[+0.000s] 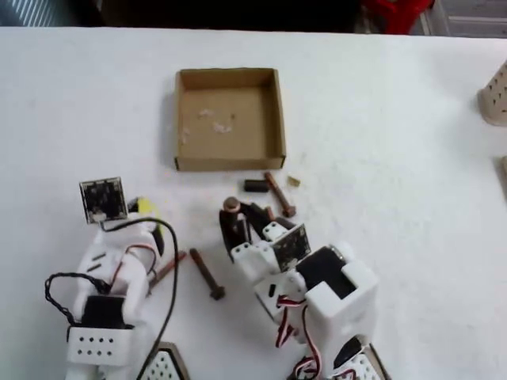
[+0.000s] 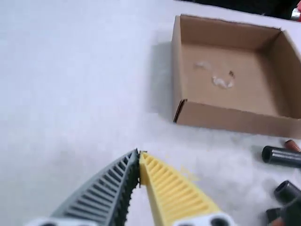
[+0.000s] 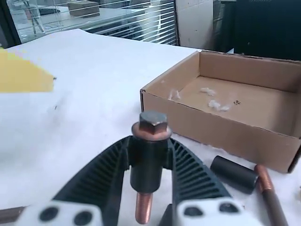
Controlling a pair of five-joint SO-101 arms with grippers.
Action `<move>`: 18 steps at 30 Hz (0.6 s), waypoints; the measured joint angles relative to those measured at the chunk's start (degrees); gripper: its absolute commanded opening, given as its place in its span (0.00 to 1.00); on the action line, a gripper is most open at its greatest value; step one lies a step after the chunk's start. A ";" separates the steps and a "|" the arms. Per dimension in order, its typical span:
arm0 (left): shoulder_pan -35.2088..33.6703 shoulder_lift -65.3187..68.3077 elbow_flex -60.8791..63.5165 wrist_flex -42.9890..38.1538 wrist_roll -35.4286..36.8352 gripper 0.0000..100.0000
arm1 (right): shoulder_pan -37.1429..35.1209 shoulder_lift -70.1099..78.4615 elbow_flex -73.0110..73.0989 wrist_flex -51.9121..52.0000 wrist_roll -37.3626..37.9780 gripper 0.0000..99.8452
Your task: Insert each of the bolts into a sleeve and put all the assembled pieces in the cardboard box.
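Observation:
My right gripper [image 3: 149,148] is shut on a black sleeve with a copper bolt [image 3: 150,125] standing upright through it, its hex head on top. In the high view this right gripper [image 1: 232,218] sits just in front of the open cardboard box [image 1: 230,163]. Between them lie a loose black sleeve [image 1: 255,187] and a bolt [image 1: 279,194]. Two more bolts [image 1: 207,275] lie between the arms. My left gripper [image 2: 138,162] is shut with nothing in it, grey and yellow fingers pressed together, left of the box [image 2: 235,120].
The box floor holds only white fluff [image 3: 214,104]. A small brass bit [image 1: 294,181] lies beside the loose bolt. A pale perforated block [image 1: 495,95] stands at the table's right edge. White tabletop stretches open to the left of the box.

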 measured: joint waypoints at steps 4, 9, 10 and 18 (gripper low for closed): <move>-0.35 0.00 0.00 7.65 0.00 0.02 | 0.70 -3.43 0.70 0.00 0.00 0.02; -0.35 0.00 0.00 13.45 -2.11 0.02 | 2.29 -8.79 2.29 3.60 0.00 0.02; -0.35 0.00 0.00 13.71 -3.52 0.02 | 2.46 -9.93 2.46 4.75 0.00 0.02; -2.20 -0.09 2.81 13.80 -10.11 0.02 | 4.92 -21.63 3.16 17.49 0.00 0.02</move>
